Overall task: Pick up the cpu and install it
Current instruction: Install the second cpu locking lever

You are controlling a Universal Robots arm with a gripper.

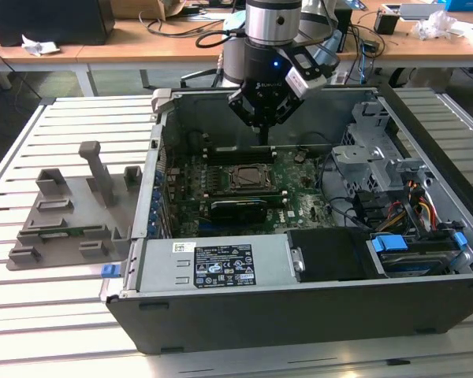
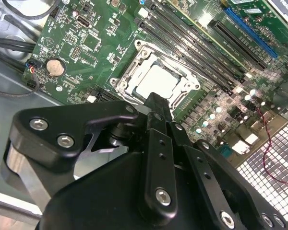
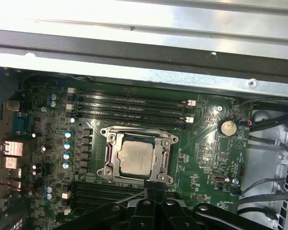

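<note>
slatted metal workbench with an open pc case lying on its side, so the motherboard faces straight up and the arm can come at it from above. near edge of the case has the power supply with its label, and off to the exterior view's left a grey plastic tray sits on the slats, well apart from the case. further in, the socket sits mid-board with its metal frame open, and the cpu is already lying flat inside it, dull silver top up, in both wrist views. the gripper hangs just above and a bit to the far side of the socket, holding nothing. fingers look pressed together into 1 narrow point, i'd guess so the tip can get at the socket without snagging the ram slots beside it. far back there are desks with cables.
</note>
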